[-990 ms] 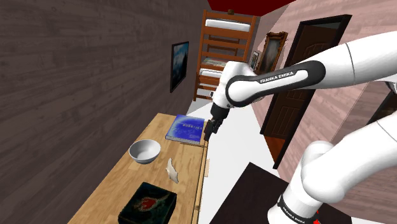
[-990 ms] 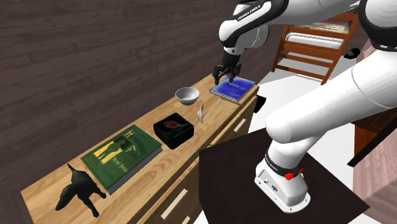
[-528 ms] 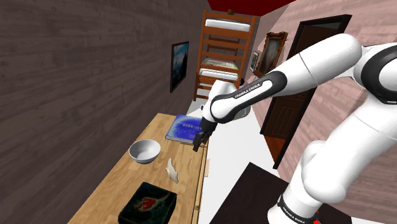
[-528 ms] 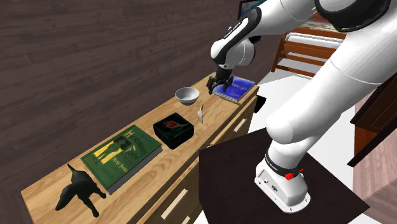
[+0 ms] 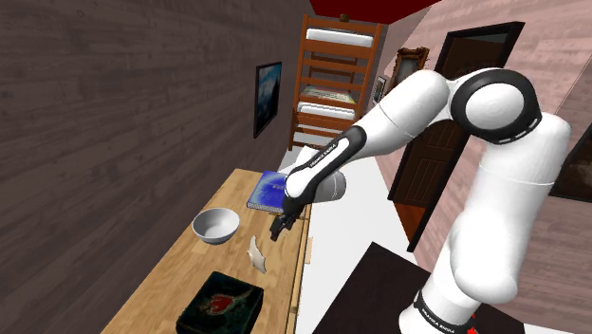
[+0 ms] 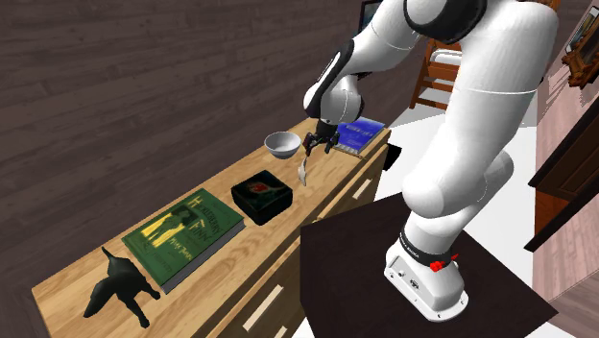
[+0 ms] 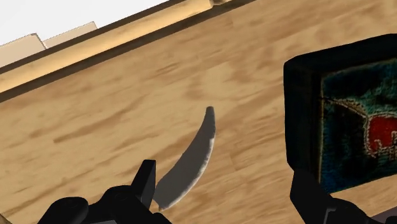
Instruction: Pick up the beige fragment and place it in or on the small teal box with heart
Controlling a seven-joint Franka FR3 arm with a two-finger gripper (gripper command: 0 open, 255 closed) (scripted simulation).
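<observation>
Above the wooden top (image 7: 95, 114), the hand (image 7: 222, 178) hovers, fingers (image 7: 146, 180) apart, over the pale fragment (image 7: 191, 159).

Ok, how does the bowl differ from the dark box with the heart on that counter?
The bowl is round, pale grey and open-topped; the dark box is rectangular and black-sided, with a teal top bearing a red heart. In the shoulder view the bowl sits farther along the wooden counter, while the dark box is nearer the camera. Both stand upright on the counter, with the curved fragment roughly between them.
</observation>
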